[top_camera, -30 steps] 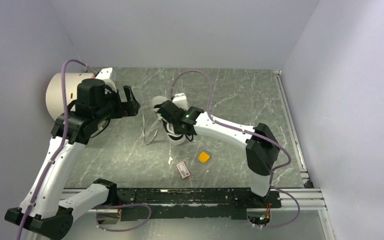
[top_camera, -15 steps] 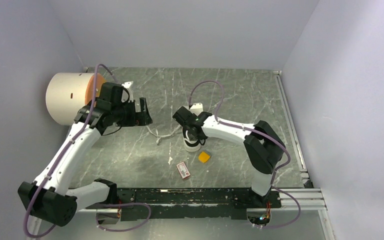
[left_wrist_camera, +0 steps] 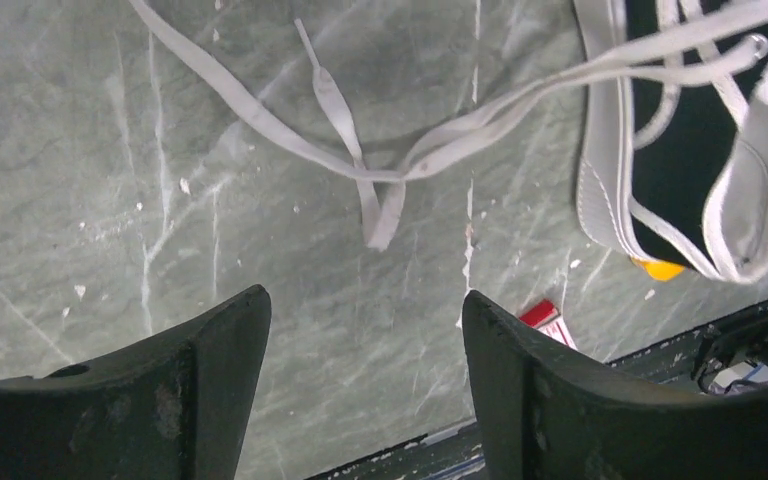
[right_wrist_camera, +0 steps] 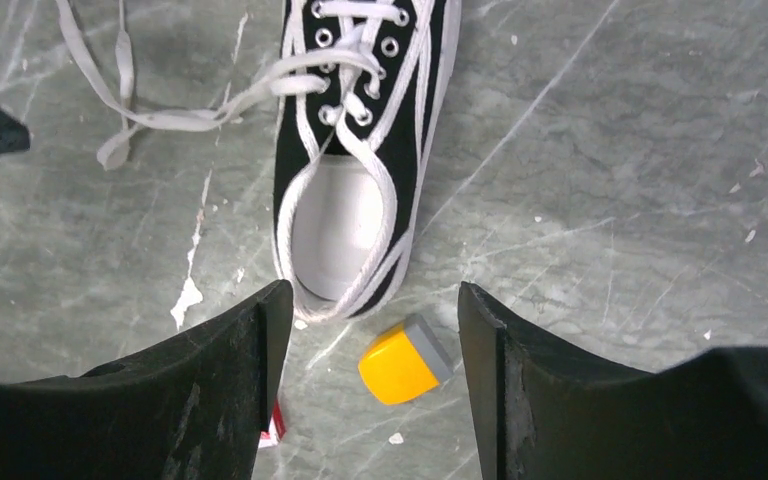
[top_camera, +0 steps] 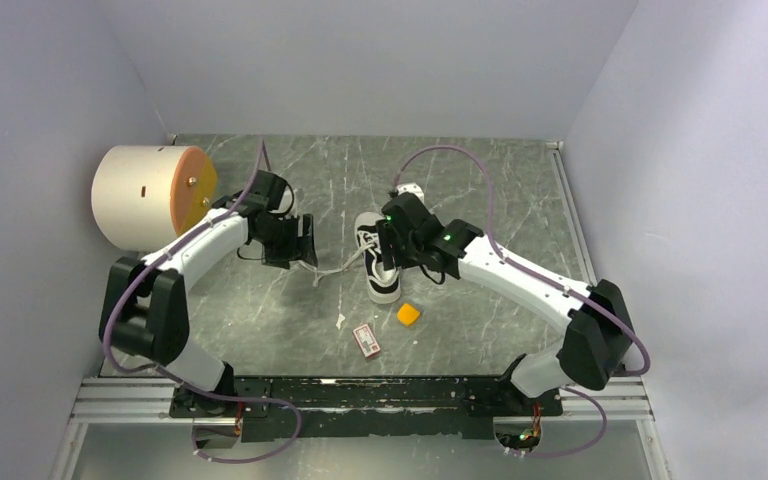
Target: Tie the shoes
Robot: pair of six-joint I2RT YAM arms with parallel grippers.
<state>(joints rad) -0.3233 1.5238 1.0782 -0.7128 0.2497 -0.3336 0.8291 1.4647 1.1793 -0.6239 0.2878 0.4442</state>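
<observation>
Near the sneaker, print on the card is illegible.

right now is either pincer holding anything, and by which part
Nothing is held. The left pincer stands open above the loose laces, the right pincer open above the sneaker.
</observation>
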